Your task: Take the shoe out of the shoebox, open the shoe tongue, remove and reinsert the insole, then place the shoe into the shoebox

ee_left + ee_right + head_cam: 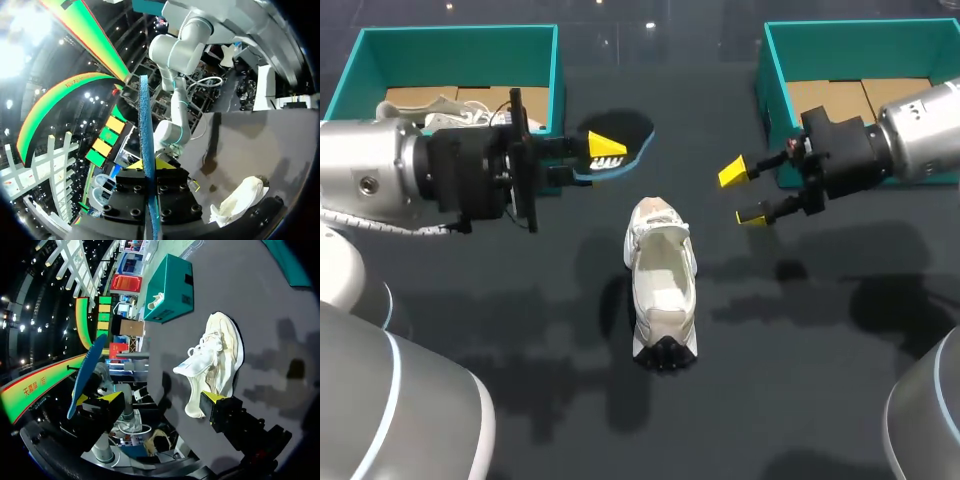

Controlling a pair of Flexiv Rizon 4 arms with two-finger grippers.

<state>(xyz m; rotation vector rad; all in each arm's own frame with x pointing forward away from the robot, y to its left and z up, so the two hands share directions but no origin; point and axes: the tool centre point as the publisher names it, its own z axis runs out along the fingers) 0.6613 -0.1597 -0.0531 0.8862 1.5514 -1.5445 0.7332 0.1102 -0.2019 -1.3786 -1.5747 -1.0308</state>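
A cream-white shoe [662, 290] is seen lying on the dark worktop [800, 350] at the centre of the frame in the head view, its opening turned upward, its laced part toward the upper edge and a dark patch at the end nearest the lower edge; it is touched by neither arm. Two teal boxes are set at the far side: the left shoebox [455, 40] in the upper left of the frame and the right shoebox [860, 35] in the upper right. Both are floored with cardboard [840, 95], and a white item [445, 108] is partly hidden by the left arm in the left one. The insole [625, 140], dark with a blue rim, is held up and to the left of the shoe, just right of the left shoebox, with the left pincer [605, 152] clamped on it. In the left wrist view the insole [146, 150] is seen edge-on as a narrow blue strip gripped from both sides by the left pincer [148, 165], and the shoe [240, 200] is seen off to one side. The right pincer [742, 193] is held right of the shoe, apart from it, its fingers spread wide with nothing between them. In the right wrist view the shoe [217, 360] is seen ahead of the right pincer [160, 397], and the insole [87, 375] beyond one finger
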